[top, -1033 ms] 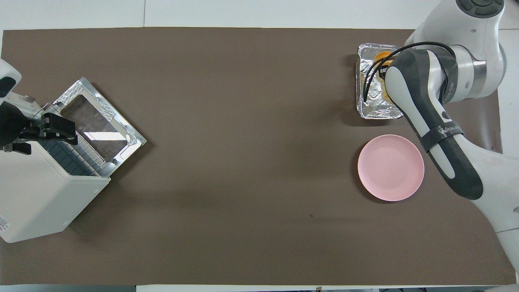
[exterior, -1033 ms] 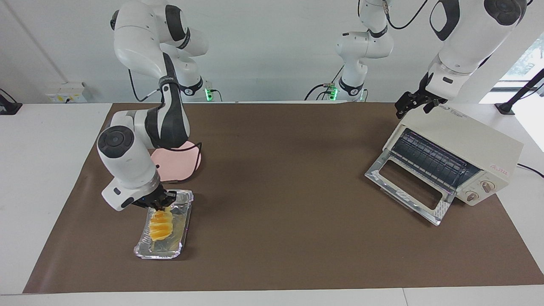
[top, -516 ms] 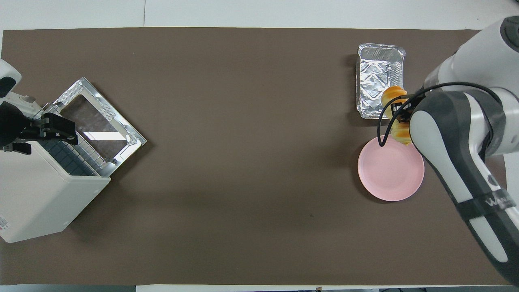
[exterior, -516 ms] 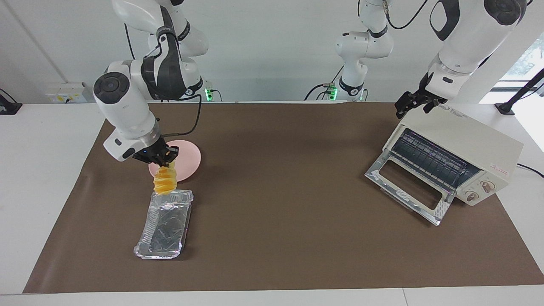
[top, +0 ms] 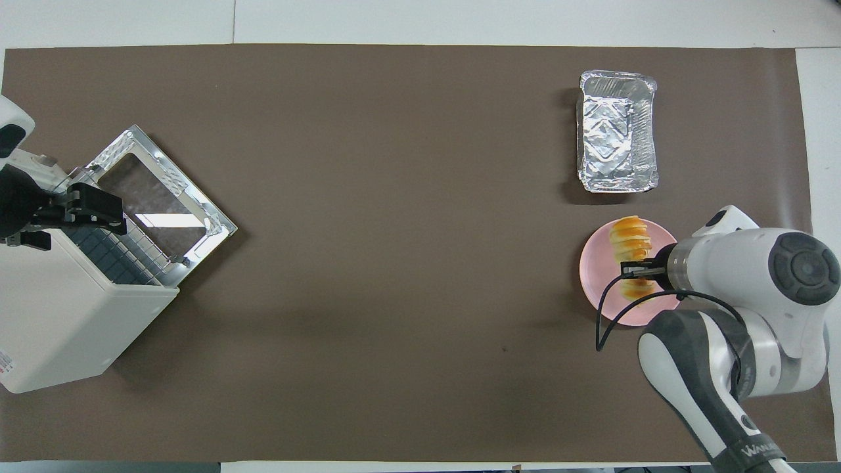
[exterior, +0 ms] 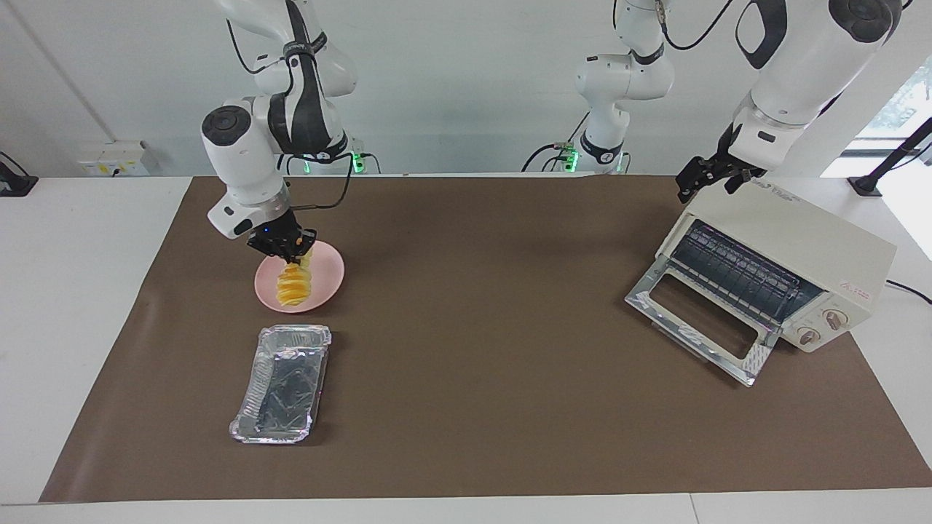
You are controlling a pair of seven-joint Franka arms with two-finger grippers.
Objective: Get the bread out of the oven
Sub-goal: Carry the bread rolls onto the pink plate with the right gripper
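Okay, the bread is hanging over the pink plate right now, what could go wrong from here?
1. The right gripper pinches only the bread's middle, so the loaf might slip or tear before it settles on the pink plate.
2. Once released, the bread may tip toward the plate's rim and roll onto the mat beside the foil tray.
3. The oven door hangs open under the waiting, open left gripper; a careless move could knock it.
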